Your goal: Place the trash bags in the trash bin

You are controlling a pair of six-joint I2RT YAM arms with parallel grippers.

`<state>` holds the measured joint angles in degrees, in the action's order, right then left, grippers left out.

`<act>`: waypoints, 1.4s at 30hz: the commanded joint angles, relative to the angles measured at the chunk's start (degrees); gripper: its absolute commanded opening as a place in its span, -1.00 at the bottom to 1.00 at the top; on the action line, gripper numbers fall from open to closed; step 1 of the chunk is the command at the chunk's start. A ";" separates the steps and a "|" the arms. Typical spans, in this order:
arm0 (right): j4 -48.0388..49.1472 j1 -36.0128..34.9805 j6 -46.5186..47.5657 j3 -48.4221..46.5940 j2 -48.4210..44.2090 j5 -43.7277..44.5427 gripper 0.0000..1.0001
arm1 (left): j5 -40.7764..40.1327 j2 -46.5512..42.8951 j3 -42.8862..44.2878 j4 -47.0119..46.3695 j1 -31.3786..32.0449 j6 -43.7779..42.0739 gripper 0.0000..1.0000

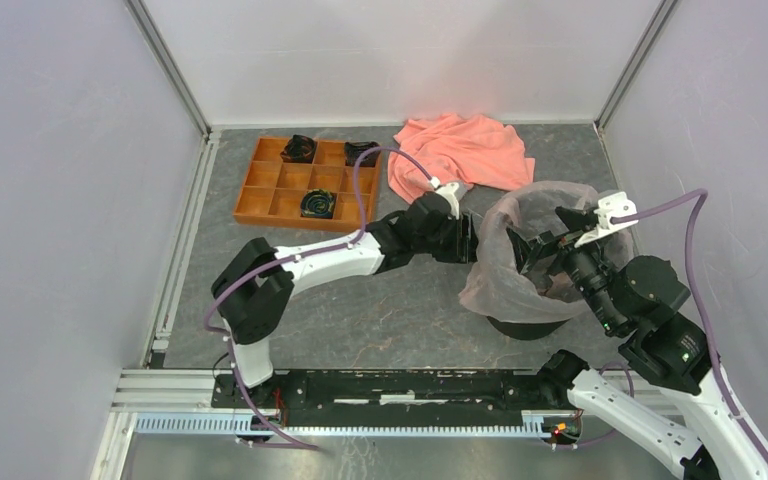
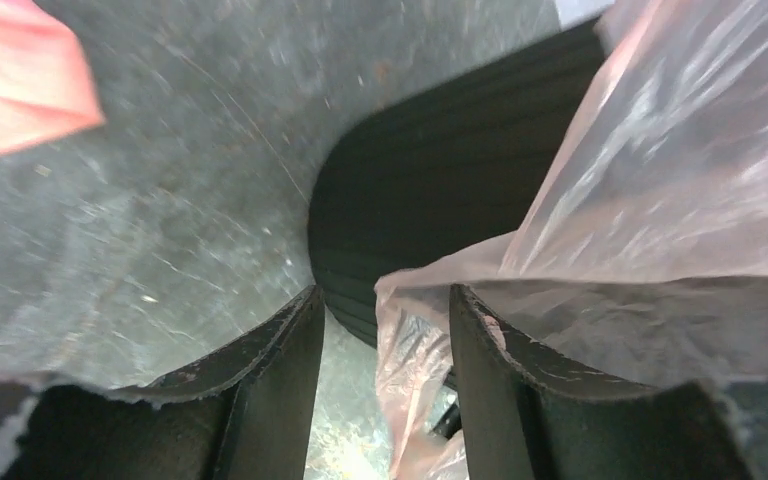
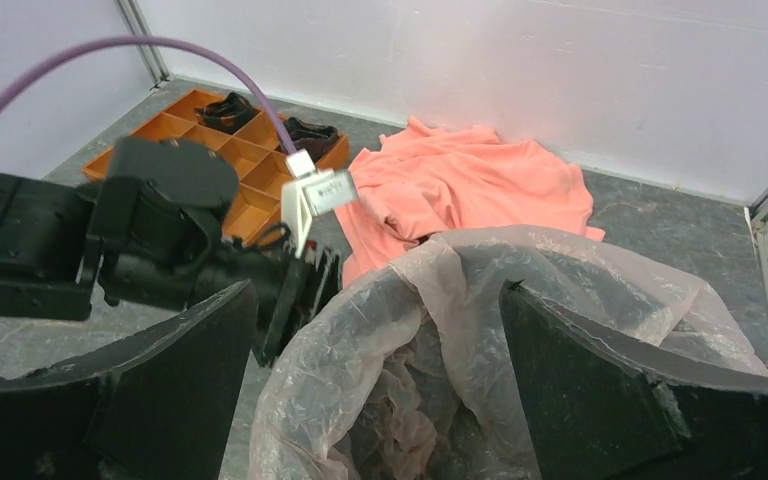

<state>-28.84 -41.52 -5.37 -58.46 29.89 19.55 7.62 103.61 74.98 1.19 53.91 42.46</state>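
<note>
Top external view: a grey, stone-patterned table [image 1: 380, 320] fills the floor of the white-walled cell. On its right half stands the black trash bin [image 1: 525, 327], upright, only its lower wall showing. The thin pale pink trash bag [image 1: 495, 270] sits in the bin, its wrinkled film draped out over the rim and hanging down the left side. Behind the bin, against the back wall, a salmon-orange cloth [image 1: 465, 150] lies crumpled, its near edge close to the bag. To the left of the cloth rests an orange compartment tray [image 1: 265, 178]. The left gripper [image 1: 472, 240] reaches across from the left and sits at the bin's left side, low against the hanging film. In the left wrist view its fingers [image 2: 280, 370] stand partly apart with a clear gap. A fold of the bag hangs in that gap against one finger and is not pinched, with the ribbed bin wall just beyond. The right gripper [image 1: 538, 265] hovers over the bin's mouth from the right. In the right wrist view its fingers [image 3: 580, 380] are spread wide over the bag's open top and hold nothing. Three small black items [image 1: 317, 204] lie in separate tray compartments, two at the back and one at the front.
</note>
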 commanded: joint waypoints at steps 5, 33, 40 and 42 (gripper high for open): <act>0.18 -0.13 -0.90 -1.06 -0.29 0.07 0.96 | -1.29 -2.35 -0.47 0.11 0.89 0.97 0.14; -0.78 -0.08 4.27 -10.57 2.11 1.55 0.96 | -10.71 -55.01 9.20 17.76 -15.26 -21.24 1.00; 1.50 -0.15 3.83 -11.86 0.83 3.18 0.96 | -19.21 -61.99 8.72 18.31 -15.24 -25.34 1.00; 3.24 -0.09 3.81 -10.51 -0.27 3.67 0.96 | -21.21 -63.05 7.59 18.25 -15.24 -25.57 1.00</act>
<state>-29.69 -41.52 -2.02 -68.62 31.33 21.30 -7.29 39.79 84.75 17.39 38.48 22.02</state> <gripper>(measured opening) 0.982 0.995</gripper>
